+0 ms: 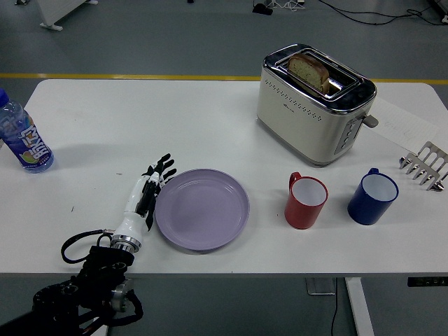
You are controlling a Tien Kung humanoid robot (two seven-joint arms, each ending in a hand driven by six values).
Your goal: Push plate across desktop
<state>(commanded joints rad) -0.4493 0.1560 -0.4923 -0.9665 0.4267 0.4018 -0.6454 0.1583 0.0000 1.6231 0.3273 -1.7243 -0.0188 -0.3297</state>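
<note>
The plate (202, 208) is a round lilac dish lying flat and right way up on the white tabletop (210, 119), toward the near edge and a little left of the middle. Being round, it has no long axis and points nowhere; only its open face tells, and that looks straight up.

The left hand (143, 196) comes in from the lower left corner and lies along the plate's rim at about 9 o'clock. Its fingers (159, 170) are stretched out nearly straight, side by side, aimed toward 1 o'clock, and they hold nothing; the edge of the hand seems to touch the rim, though from this height I cannot be sure there is no gap. The right arm does not show.

I judge the plate to be stiff and fairly light, probably ceramic or hard plastic, so it should slide easily on the smooth top and may spin if pressed off centre. It needs no grasp: flat contact on the 9 o'clock rim, low down, pressing toward 3 o'clock through the plate's middle, looks the sound way. If it is ceramic, a knock could chip it.

The red mug (306, 201) stands at the plate's 3 o'clock, apart from it, with the blue mug (372, 196) beyond. The toaster (313, 103) sits toward 1 o'clock and a water bottle (22, 134) far off near 10 o'clock.
</note>
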